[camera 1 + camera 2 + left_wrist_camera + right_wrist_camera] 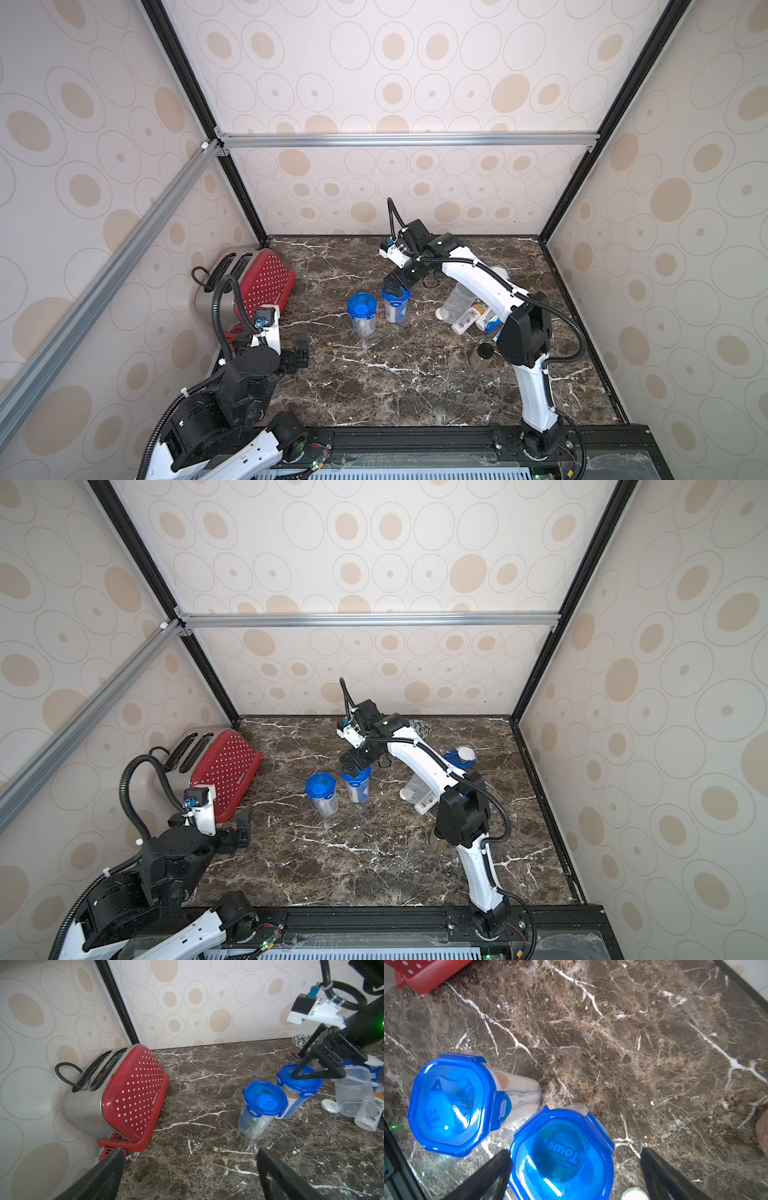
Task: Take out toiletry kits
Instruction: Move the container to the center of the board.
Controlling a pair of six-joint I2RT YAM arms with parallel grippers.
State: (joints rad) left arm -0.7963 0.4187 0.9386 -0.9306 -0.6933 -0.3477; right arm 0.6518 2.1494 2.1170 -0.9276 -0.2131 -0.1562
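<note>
Step in hand: one kit looks already out and two are still sealed. The right gripper hangs just above the second lidded jar, which stands just beside the lidded jar nearer the red toaster.
Right hand: the jaws are spread wide, one on either side of the blue clip lid, and they grip nothing.
Left hand: the left gripper sits close by the red toaster, wide open and empty.
Next move: by my read, those clips must be sprung before anything comes out. The jar is tall and narrow, so it wants bracing or it may tip into its neighbour, and the idle left arm could do that.
Kits still packed: through the clear walls I see a white bottle with a tan cap in the second jar. The jar nearer the toaster holds a tube and something blue-green, and a round piece is pressed up under each lid.
Kit already out: well apart from the toaster, beyond both jars, white bottles and a round white packet lie on the marble. They lie against an open clear jar tipped on its side.
</note>
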